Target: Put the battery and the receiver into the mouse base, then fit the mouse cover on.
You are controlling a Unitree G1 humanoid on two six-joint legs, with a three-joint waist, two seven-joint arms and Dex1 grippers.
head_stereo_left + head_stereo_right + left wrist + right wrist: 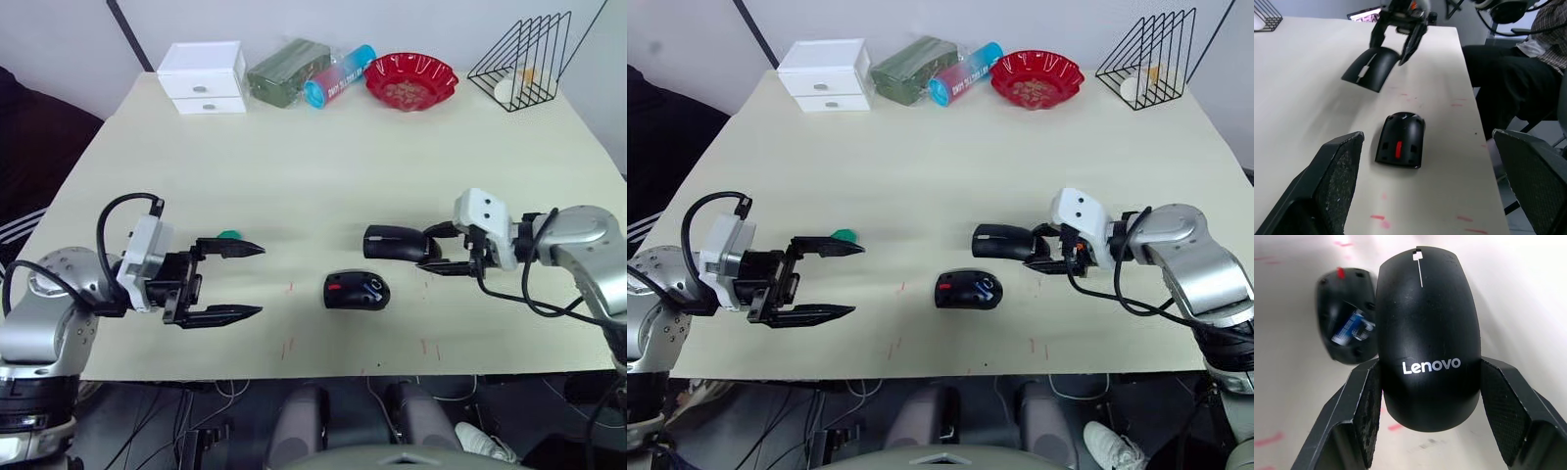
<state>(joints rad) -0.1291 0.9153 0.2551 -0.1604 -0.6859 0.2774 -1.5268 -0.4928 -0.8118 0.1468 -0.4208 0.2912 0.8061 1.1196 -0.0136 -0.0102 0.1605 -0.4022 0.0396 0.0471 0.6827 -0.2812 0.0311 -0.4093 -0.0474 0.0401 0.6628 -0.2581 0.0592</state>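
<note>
Right claw (pixel 453 249) first: from the head camera I see its two black fingers clamped on one end of the plain smooth black curved plastic mouse cover (pixel 394 242), which sticks out toward the middle of the pale tabletop (pixel 323 166). Just in front of the cover and apart from it lies the black oval mouse base (pixel 357 290), with its red patch and small white-blue mark facing up. My left claw (pixel 231 282) hovers well to the left of the base, fingers spread wide with nothing between them. At the far edge stand a white two-drawer box (pixel 203 77) and a red scalloped bowl (pixel 411 80).

Left wrist camera: the base (pixel 1400 141) lies ahead between my spread fingers, the right claw (pixel 1396 41) holding the cover (pixel 1372 69) beyond it.

Right wrist camera: the cover (pixel 1428 335) sits gripped between both pads, white "Lenovo" lettering readable on it, the base (pixel 1348 328) beside it on the tabletop.
</note>
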